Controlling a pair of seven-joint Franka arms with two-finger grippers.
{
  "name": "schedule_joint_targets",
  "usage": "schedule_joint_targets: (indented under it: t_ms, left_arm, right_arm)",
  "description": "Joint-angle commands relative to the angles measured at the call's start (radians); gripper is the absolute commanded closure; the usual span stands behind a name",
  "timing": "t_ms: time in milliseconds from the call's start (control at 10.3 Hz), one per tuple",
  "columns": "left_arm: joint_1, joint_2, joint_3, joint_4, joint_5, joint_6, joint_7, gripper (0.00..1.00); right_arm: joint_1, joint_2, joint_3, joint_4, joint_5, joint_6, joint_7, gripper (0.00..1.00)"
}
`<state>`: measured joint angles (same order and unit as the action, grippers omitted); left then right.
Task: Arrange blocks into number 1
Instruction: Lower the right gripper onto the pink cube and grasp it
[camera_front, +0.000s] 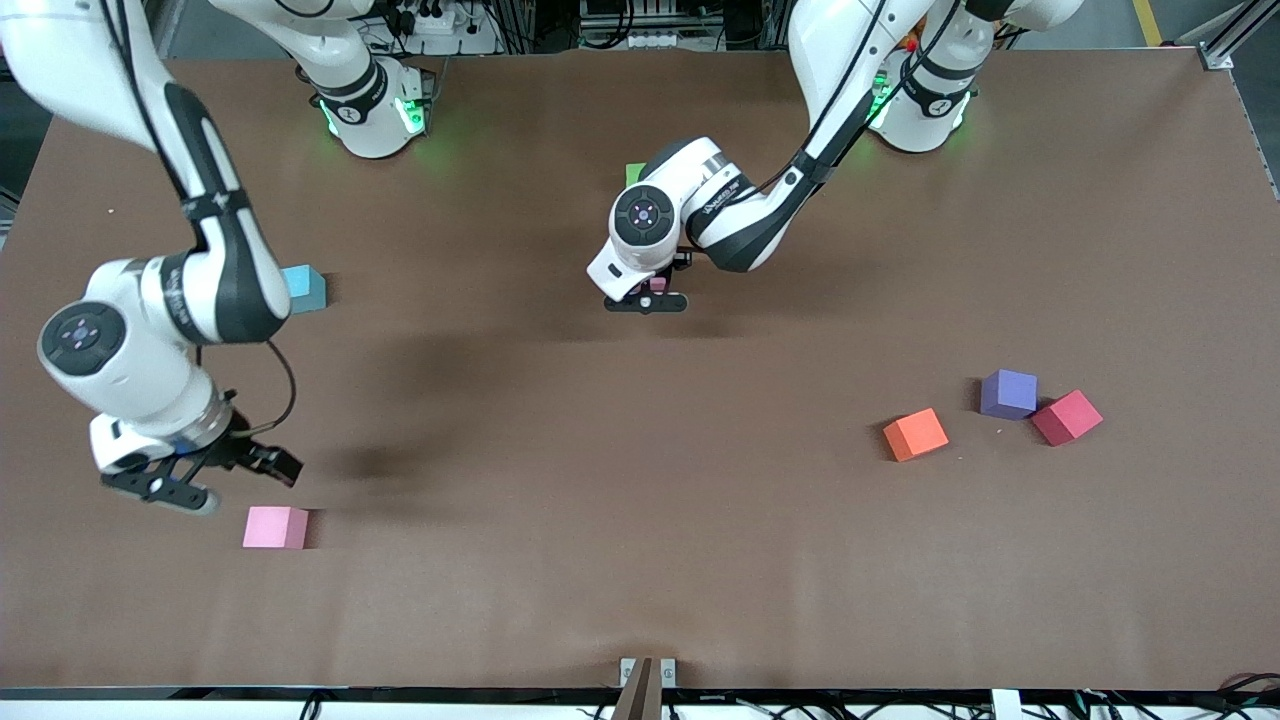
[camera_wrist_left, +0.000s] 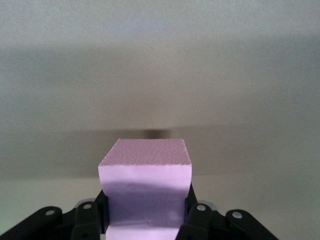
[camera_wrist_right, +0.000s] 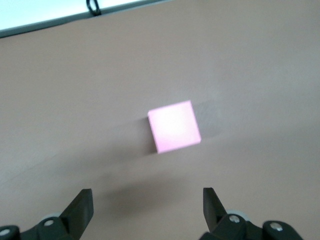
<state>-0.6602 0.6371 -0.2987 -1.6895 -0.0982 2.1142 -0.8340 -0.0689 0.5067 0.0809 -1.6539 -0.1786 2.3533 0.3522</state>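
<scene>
My left gripper (camera_front: 648, 297) is shut on a pink block (camera_front: 658, 285), low over the middle of the table. In the left wrist view that pink block (camera_wrist_left: 145, 180) fills the gap between the fingers (camera_wrist_left: 197, 220). A green block (camera_front: 634, 172) peeks out from under the left arm's wrist. My right gripper (camera_front: 225, 478) hangs open over the table beside the second pink block (camera_front: 275, 527), which lies ahead of the open gripper (camera_wrist_right: 148, 200) as a pink square (camera_wrist_right: 174, 126). The orange block (camera_front: 915, 434) and the purple block (camera_front: 1008, 393) lie toward the left arm's end.
A crimson red cube (camera_front: 1067, 417) touches the purple block on the side toward the left arm's end. A light blue cube (camera_front: 305, 288) sits partly hidden by the right arm's forearm. The brown table (camera_front: 600, 500) stretches wide between the two groups.
</scene>
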Motion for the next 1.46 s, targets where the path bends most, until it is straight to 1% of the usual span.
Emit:
schedule_joint_targets:
  t_ms: [0, 195, 292, 585, 682, 975, 1170, 1365]
  left_arm:
    - [-0.013, 0.003, 0.0, -0.013, -0.008, 0.018, -0.011, 1.0]
    - [-0.025, 0.004, 0.0, -0.024, -0.008, 0.033, -0.011, 1.0]
    - [-0.027, 0.004, -0.003, -0.041, -0.008, 0.059, -0.011, 1.0]
    - [-0.029, 0.004, -0.019, -0.067, 0.011, 0.081, -0.011, 1.0]
    - [-0.029, 0.004, -0.034, -0.078, 0.011, 0.092, -0.011, 1.0]
    - [-0.029, 0.003, -0.048, -0.093, 0.015, 0.093, -0.019, 1.0]
    - [-0.027, 0.0, -0.053, -0.104, 0.017, 0.093, -0.031, 1.0]
    - [-0.018, -0.008, -0.06, -0.116, 0.017, 0.092, -0.034, 1.0]
  right_arm:
    - [-0.06, 0.09, 0.017, 0.075, -0.021, 0.042, -0.085, 0.03]
    - [-0.1, 0.145, 0.017, 0.077, -0.019, 0.084, -0.2, 0.03]
    - [-0.101, 0.16, 0.017, 0.077, -0.019, 0.128, -0.22, 0.03]
    - [-0.098, 0.19, 0.017, 0.085, -0.012, 0.141, -0.223, 0.03]
    - [-0.092, 0.203, 0.017, 0.091, -0.01, 0.161, -0.222, 0.03]
    - [-0.081, 0.259, 0.017, 0.108, -0.01, 0.227, -0.214, 0.03]
    - [-0.072, 0.277, 0.017, 0.126, -0.01, 0.228, -0.213, 0.03]
    - [-0.071, 0.294, 0.016, 0.126, -0.016, 0.266, -0.223, 0.04]
